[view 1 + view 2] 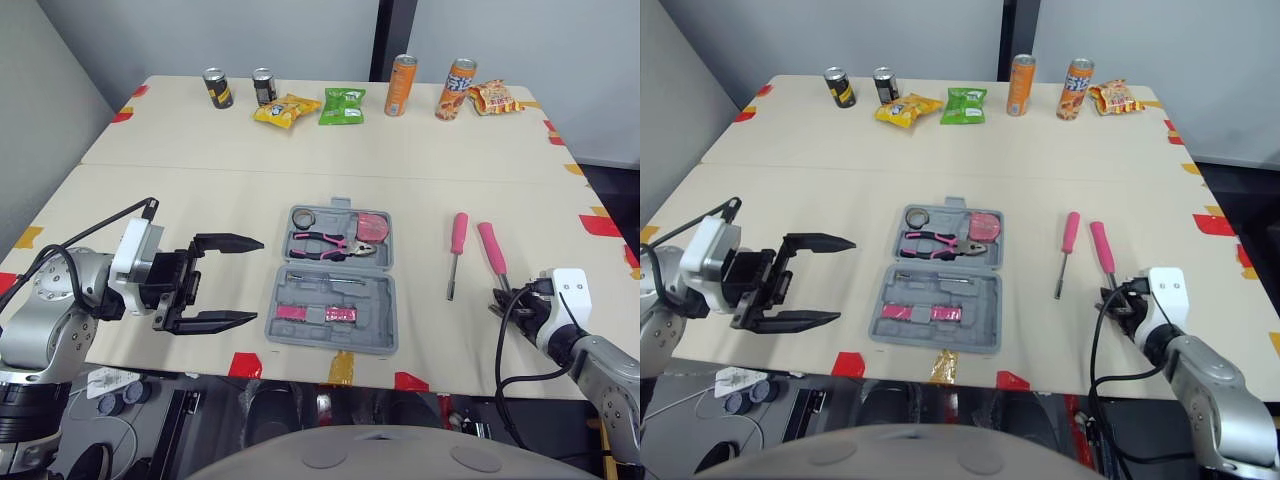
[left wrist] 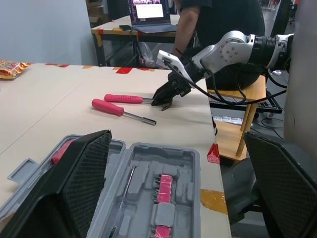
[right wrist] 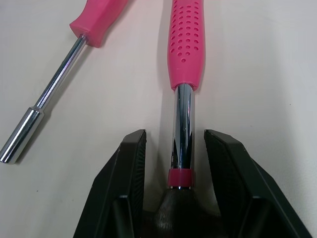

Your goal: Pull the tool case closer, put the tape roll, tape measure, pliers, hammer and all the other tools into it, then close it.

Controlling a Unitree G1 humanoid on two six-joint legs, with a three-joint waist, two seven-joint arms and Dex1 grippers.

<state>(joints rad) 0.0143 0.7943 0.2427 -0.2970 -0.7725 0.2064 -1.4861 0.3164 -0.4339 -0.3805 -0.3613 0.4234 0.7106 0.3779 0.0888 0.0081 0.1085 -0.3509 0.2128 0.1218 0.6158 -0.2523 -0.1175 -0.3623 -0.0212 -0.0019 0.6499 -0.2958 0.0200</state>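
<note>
The grey tool case [image 1: 382, 318] lies open near the table's front edge. Its far half holds a tape roll [image 1: 304, 217], pink-handled pliers [image 1: 335, 243] and a pink tape measure [image 1: 374, 226]; pink bits sit in the near half. To its right lie a pink-handled driver [image 1: 458, 240] and a pink-handled hammer [image 1: 492, 247]. My right gripper [image 3: 176, 135] is open at the hammer's head end, its fingers on either side of the chrome shaft [image 3: 183, 114] with gaps on both sides. My left gripper [image 1: 258, 280] stands wide open just left of the case, holding nothing.
Along the table's far edge stand two dark cans [image 1: 217, 88], two orange cans [image 1: 401, 85] and several snack packs [image 1: 343, 105]. Red and yellow tape marks line the table edges. A person [image 2: 218, 20] sits beyond the table's right side in the left wrist view.
</note>
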